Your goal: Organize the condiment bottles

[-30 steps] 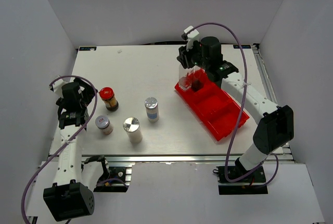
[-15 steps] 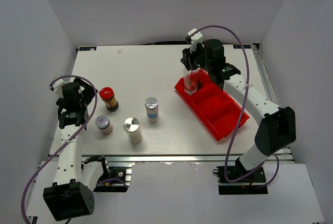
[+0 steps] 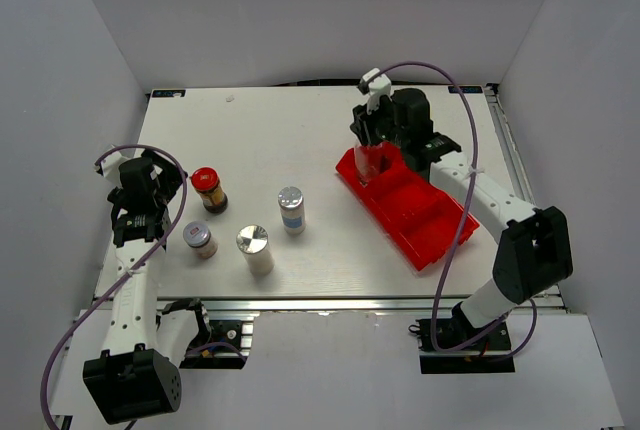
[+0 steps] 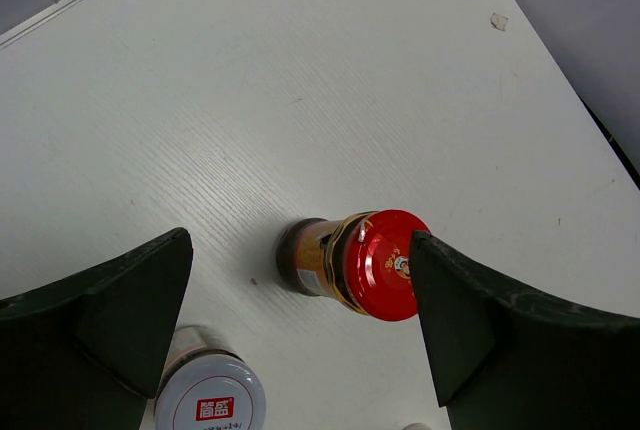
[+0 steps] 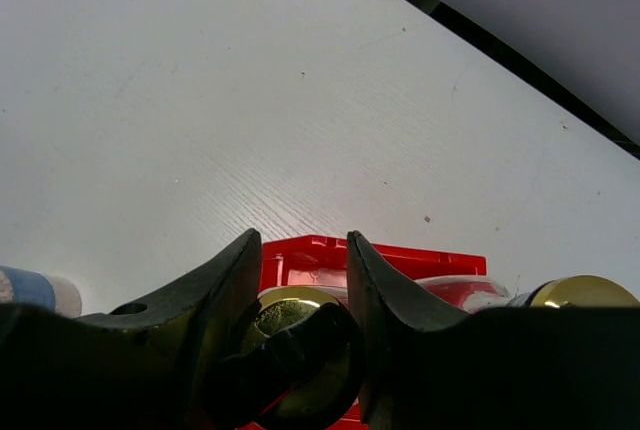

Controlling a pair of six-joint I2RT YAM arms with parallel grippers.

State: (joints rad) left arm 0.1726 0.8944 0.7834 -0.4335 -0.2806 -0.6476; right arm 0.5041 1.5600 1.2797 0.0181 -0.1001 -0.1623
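My right gripper (image 3: 374, 138) is shut on the gold pourer top (image 5: 290, 315) of a tall clear glass bottle (image 3: 371, 163), holding it upright in the far end of the red bin (image 3: 425, 220). I cannot tell whether it touches the floor. A second gold-topped bottle (image 5: 582, 292) stands right beside it, hidden under the arm in the top view. My left gripper (image 3: 158, 193) is open and empty, its fingers (image 4: 120, 310) high above the table, left of the red-lidded brown jar (image 3: 208, 188), not touching it. Three silver-lidded shakers (image 3: 200, 239) (image 3: 254, 248) (image 3: 291, 208) stand near the jar.
The red bin (image 5: 400, 260) lies diagonally at the right, its two nearer compartments showing nothing inside. The jar (image 4: 368, 264) and one shaker (image 4: 208, 405) show in the left wrist view. White walls enclose the table on three sides.
My right gripper has carried the glass bottle slightly rightward and lower, at the bin's far end. The left arm has not moved.
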